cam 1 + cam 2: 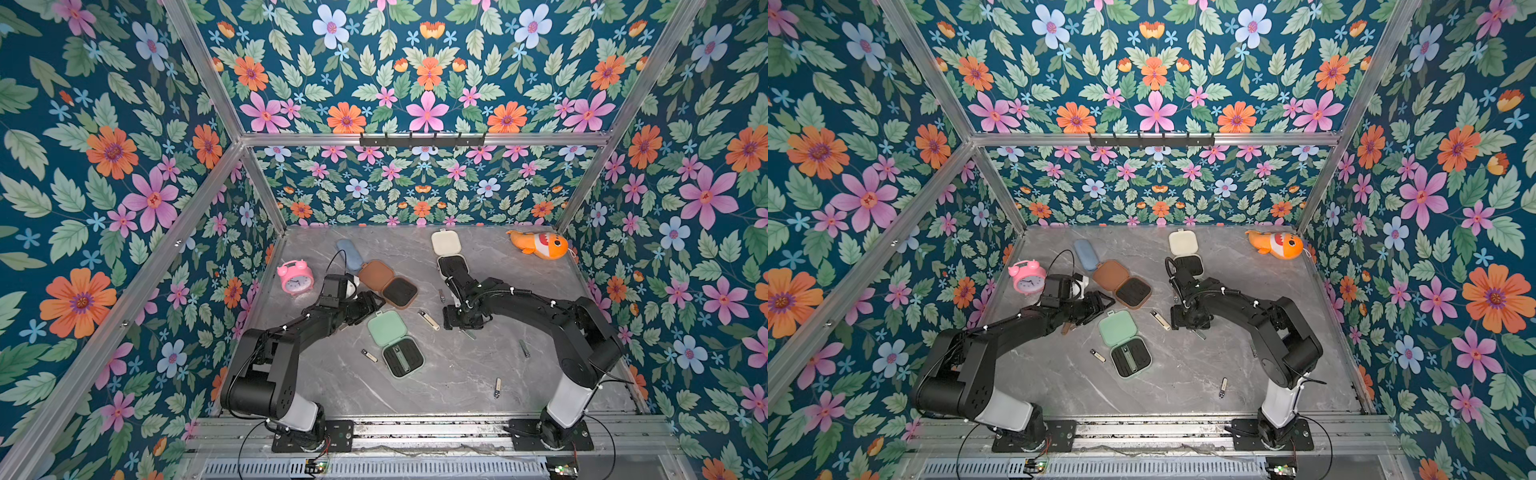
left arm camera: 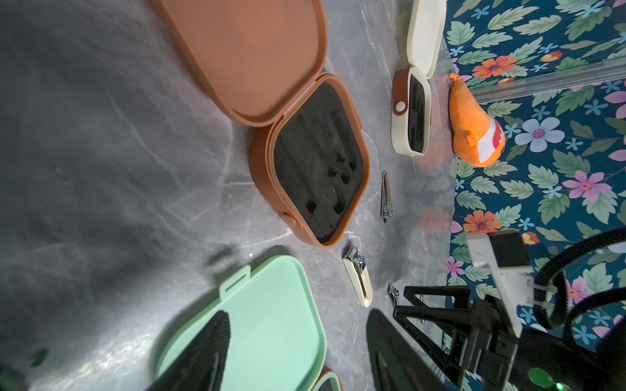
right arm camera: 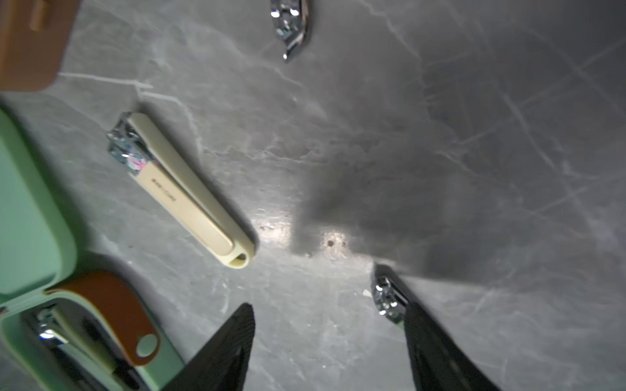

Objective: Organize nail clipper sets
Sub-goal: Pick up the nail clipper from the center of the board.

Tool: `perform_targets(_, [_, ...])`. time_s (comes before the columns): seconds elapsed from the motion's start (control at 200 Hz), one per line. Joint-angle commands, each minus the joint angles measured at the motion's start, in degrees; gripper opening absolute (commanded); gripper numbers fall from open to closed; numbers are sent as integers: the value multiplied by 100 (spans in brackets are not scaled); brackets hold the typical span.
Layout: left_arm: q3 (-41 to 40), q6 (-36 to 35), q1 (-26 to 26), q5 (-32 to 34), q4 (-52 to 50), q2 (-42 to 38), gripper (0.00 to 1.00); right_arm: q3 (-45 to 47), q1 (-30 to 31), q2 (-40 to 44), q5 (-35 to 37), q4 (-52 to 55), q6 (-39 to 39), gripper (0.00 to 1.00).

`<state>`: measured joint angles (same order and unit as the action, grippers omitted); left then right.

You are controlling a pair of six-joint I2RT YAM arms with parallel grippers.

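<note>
- Our right gripper hangs low over the table, jaws wide apart and holding nothing.
- A small green clipper lies on the table against the tip of one finger.
- The beige clipper lies flat, apart from the fingers, between them and the mint green case.
- Our left gripper is also spread and empty, above the mint green case's lid, with the open brown case just beyond.
- The cream case lies open behind the right arm.
</note>
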<state>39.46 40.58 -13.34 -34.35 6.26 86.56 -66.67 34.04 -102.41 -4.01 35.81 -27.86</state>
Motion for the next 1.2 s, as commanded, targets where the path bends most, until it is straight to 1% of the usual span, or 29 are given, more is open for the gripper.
perform_targets(0.0, [-6,29,6,39,51,-43,67,-12,-12,-131,164,248,309,71])
perform_targets(0.075, [-4,20,-1,46,24,-58,67,12,-19,-171,193,251,316,71])
perform_targets(0.165, [-18,15,-1,58,15,-69,67,49,-25,-200,181,240,315,67])
perform_targets(0.335, [-3,21,-2,55,20,-52,67,108,-20,-207,146,243,259,52])
perform_targets(0.4, [0,25,3,51,24,-39,67,126,-20,-200,120,226,231,48])
perform_targets(0.465, [9,29,1,51,24,-34,67,138,-20,-202,120,221,206,41])
perform_targets(0.645, [14,16,-6,56,15,-21,67,120,-23,-216,142,274,131,31])
perform_targets(0.705, [9,20,-4,53,20,-19,67,124,-21,-217,154,302,95,31])
perform_targets(0.735, [9,23,-5,51,24,-24,67,111,-20,-203,144,313,96,33])
perform_targets(0.89, [-5,25,-10,54,33,-21,67,171,-22,-108,103,360,131,50])
perform_targets(0.965, [-5,29,-8,51,42,-25,67,219,-20,-36,36,378,106,53])
perform_targets(1.065, [-4,27,-6,51,42,-23,67,342,-12,65,-81,344,36,54])
perform_targets(1.195, [-4,36,-19,42,58,-14,67,443,81,141,-144,326,-43,48])
